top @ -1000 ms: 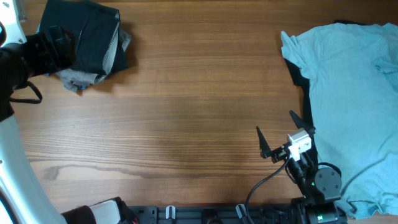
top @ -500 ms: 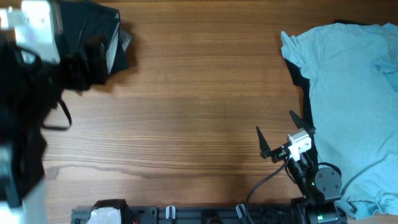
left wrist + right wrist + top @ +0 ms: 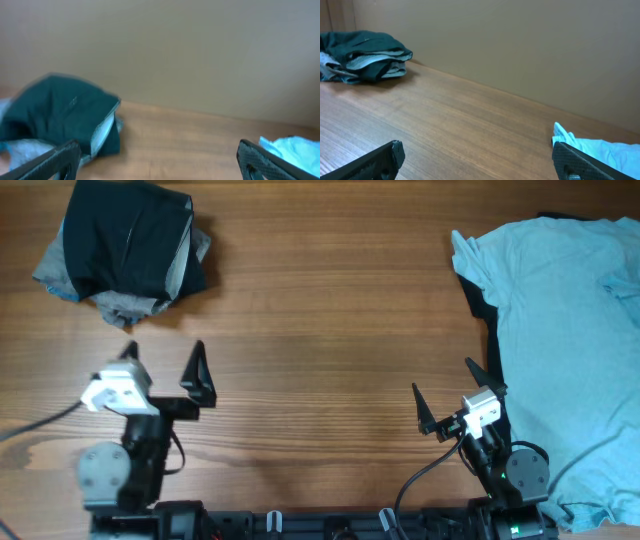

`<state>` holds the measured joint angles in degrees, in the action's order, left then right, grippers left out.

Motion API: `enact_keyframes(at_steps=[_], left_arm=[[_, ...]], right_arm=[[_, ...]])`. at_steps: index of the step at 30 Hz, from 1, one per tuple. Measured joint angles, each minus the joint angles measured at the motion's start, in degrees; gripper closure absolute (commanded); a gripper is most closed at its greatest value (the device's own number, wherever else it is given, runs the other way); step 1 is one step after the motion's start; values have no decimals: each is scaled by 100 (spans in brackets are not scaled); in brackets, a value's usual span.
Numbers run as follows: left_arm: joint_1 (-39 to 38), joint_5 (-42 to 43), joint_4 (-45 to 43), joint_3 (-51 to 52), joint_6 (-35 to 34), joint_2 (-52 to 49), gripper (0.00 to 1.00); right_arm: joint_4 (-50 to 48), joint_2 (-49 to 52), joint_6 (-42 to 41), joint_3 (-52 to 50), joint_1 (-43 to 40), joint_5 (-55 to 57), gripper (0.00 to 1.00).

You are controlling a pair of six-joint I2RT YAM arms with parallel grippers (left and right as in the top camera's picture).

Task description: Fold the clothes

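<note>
A light blue T-shirt (image 3: 565,330) lies spread at the table's right side, over a dark garment whose edge (image 3: 490,340) shows along its left. A folded stack of dark green and grey clothes (image 3: 130,250) sits at the far left; it shows in the left wrist view (image 3: 60,115) and the right wrist view (image 3: 365,55). My left gripper (image 3: 165,370) is open and empty near the front left, well short of the stack. My right gripper (image 3: 445,395) is open and empty near the front, just left of the blue T-shirt, whose corner shows in the right wrist view (image 3: 575,142).
The wooden table (image 3: 320,330) spans the view. A plain beige wall (image 3: 520,45) stands behind its far edge. The arm bases and a black rail (image 3: 330,525) sit along the front edge.
My left arm has pulled back from the folded stack at the far left to the table's front left, with its gripper open. The stack stays in place. The right arm has not moved.
</note>
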<state>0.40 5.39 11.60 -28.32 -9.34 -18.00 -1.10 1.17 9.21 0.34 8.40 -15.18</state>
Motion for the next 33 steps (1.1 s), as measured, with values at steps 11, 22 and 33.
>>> enact_keyframes(at_steps=[11, 22, 33], left_arm=[[2, 4, -608, 2291, -546, 1722, 0], [2, 26, -761, 2745, -756, 1720, 0], [2, 26, -761, 2745, -756, 1720, 0]], right_arm=[[-2, 4, 2, 0, 0, 0, 0], [0, 4, 0, 0, 0, 0, 0], [0, 4, 2, 0, 0, 2, 0]])
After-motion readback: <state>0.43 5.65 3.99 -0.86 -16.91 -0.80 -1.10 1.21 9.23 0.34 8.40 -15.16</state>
